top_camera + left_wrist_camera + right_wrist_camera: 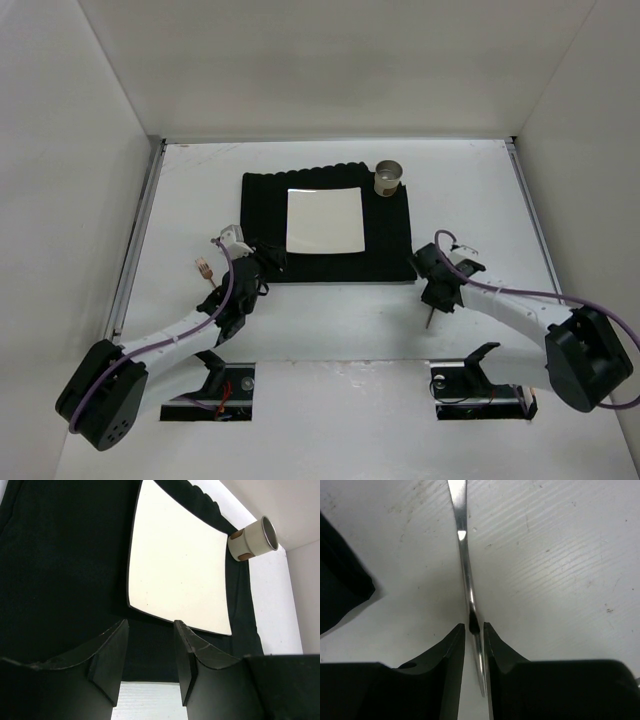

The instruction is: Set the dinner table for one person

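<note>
Far left, a small tan fork lay on the dinner table, just outside the left arm. The table itself was the big matte white surface under everything, running from the arm bases to the back wall.

Next came the left end effector, poised at the near left corner of the black ribbed mat. Its fingers were part open with nothing between them. Through the gap its wrist camera showed a strip of white table, then mat.

Moving along, the mat lay in the middle of the table. On it sat the white square plate, flat and roughly centred. At the mat's far right corner stood a pale cup with a tan band, upright, near the plate's far right corner but apart from it.

Over on the right, the right end effector hung low over bare table, just off the mat's near right corner. It had a slim metal utensil between its fingers, both closing in on it from either side but not yet pinching it. Which piece of cutlery it was, I could not tell. It showed edge-on, thin and shiny, running away from the fingers over the white surface, clear of the mat.
</note>
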### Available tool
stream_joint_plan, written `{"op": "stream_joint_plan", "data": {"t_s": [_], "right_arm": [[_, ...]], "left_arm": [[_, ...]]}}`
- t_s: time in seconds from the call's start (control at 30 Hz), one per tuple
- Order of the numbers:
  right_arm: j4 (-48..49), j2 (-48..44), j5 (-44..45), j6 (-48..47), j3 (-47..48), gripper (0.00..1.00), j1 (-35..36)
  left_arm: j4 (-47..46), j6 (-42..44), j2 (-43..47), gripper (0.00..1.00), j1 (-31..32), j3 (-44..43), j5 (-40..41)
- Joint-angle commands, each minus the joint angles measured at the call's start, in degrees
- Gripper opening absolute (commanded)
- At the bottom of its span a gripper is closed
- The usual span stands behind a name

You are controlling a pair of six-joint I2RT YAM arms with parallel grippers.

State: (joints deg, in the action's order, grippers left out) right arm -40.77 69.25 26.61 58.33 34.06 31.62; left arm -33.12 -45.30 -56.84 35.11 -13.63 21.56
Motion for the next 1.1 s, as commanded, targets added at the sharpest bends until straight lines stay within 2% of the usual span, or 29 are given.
{"op": "stream_joint_plan", "data": {"t_s": [0.0,0.33,0.47,0.57,0.7,0.83,1.07], "right_arm": [[-3.2,1.1,2.0,0.8,3.0,0.27,0.9],[1.7,3.8,-0.2,-3.0,2.0,0.27,-1.3],[3.7,4.7,0.3,-4.0,2.2,0.18,-1.4],[4.8,4.6,0.6,-4.6,2.1,0.15,-1.5],[6.6,1.6,1.4,-3.9,0.5,0.07,-1.4],[5.9,-4.2,2.8,-1.9,0.6,0.06,-1.4],[1.9,-7.6,3.1,-8.1,6.3,0.06,-1.1]], "left_arm": [[-1.2,-0.1,1.0,0.39,-0.2,0.3,0.3],[-1.0,0.1,2.3,0.39,-0.9,0.6,0.3],[-1.1,0.0,1.6,0.39,-1.0,0.5,0.3],[-1.4,0.0,0.6,0.39,-1.0,0.4,0.3],[-1.5,-0.1,0.2,0.39,-1.1,0.4,0.3],[-1.5,-0.1,0.1,0.39,-1.1,0.3,0.3],[-1.5,0.0,-0.4,0.39,-1.0,0.2,0.3]]}}
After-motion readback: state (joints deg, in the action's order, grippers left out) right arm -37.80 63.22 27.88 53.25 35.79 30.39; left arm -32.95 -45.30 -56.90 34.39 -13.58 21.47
